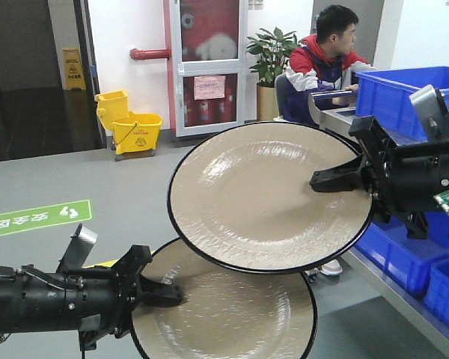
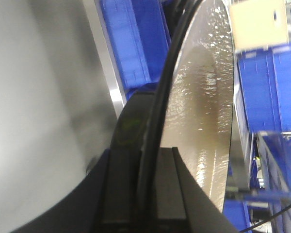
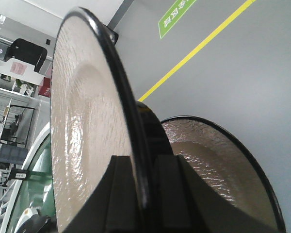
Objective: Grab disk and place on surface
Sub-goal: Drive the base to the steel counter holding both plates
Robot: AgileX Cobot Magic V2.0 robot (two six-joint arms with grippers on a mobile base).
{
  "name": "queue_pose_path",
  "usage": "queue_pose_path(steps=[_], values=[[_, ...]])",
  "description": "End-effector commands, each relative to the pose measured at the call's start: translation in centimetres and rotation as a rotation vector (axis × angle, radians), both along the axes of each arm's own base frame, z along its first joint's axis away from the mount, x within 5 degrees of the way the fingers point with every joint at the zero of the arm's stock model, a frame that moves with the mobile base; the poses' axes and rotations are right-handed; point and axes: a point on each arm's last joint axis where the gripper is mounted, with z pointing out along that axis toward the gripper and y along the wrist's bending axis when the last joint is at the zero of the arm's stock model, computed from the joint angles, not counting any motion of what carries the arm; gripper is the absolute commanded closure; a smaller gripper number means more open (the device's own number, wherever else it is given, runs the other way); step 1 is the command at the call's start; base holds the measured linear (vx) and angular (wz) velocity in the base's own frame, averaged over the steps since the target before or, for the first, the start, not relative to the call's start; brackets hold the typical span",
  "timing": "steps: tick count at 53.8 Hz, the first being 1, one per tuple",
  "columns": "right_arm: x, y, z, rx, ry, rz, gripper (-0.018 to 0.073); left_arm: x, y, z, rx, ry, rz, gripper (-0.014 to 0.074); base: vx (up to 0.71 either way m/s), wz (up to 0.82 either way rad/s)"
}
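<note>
Gripping the right rim of the upper disk [image 1: 262, 198], the right tool [image 1: 322, 182] is closed on it. One finger lies across the beige face and the other sits behind the black edge. The upper disk is held in the air, tilted so that its face turns toward the front camera. In the right wrist view the upper disk [image 3: 82, 136] appears nearly edge-on, with its rim running down between the two fingers [image 3: 119, 194] of the right tool [image 3: 143, 194].

The left tool [image 1: 165, 292] is closed on the left rim of the lower disk [image 1: 224, 318]. The lower disk is also in the air, lower and more to the left. Its top edge is hidden behind the bottom of the upper disk. Contact between the two disks cannot be determined. In the left wrist view the rim of the lower disk [image 2: 203, 121] passes between the fingers [image 2: 116, 194] of the left tool [image 2: 143, 194]. The right wrist view shows the lower disk [image 3: 213, 165] past the back of the upper one.

Below both disks is a grey floor [image 1: 75, 172] with a green sign [image 1: 34, 217] and a yellow line [image 3: 199, 48]. Blue bins [image 1: 400, 93] stand on the right, with a seated man [image 1: 329, 56] beyond them. A yellow mop bucket [image 1: 131, 120] stands near the far wall.
</note>
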Motion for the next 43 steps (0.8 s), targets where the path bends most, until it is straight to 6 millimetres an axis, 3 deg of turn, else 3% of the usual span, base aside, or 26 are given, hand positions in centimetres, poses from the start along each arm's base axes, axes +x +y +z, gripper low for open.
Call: queue_pose_path(steps=[1,25,43], values=[[-0.94,-0.05,3.48,0.116,-0.101,-0.042,0.0567,-0.51,-0.35,3.33,-0.134,-0.052,0.002,0.0595,0.47,0.0],[-0.94,-0.05,3.48,0.116,-0.101,-0.042,0.0567,-0.51,-0.35,3.33,-0.134,-0.052,0.002,0.0595,0.45,-0.14],[-0.94,-0.05,3.48,0.116,-0.101,-0.042,0.0567,-0.49,-0.34,3.33,-0.133,-0.052,0.003,0.0595,0.43,-0.54]])
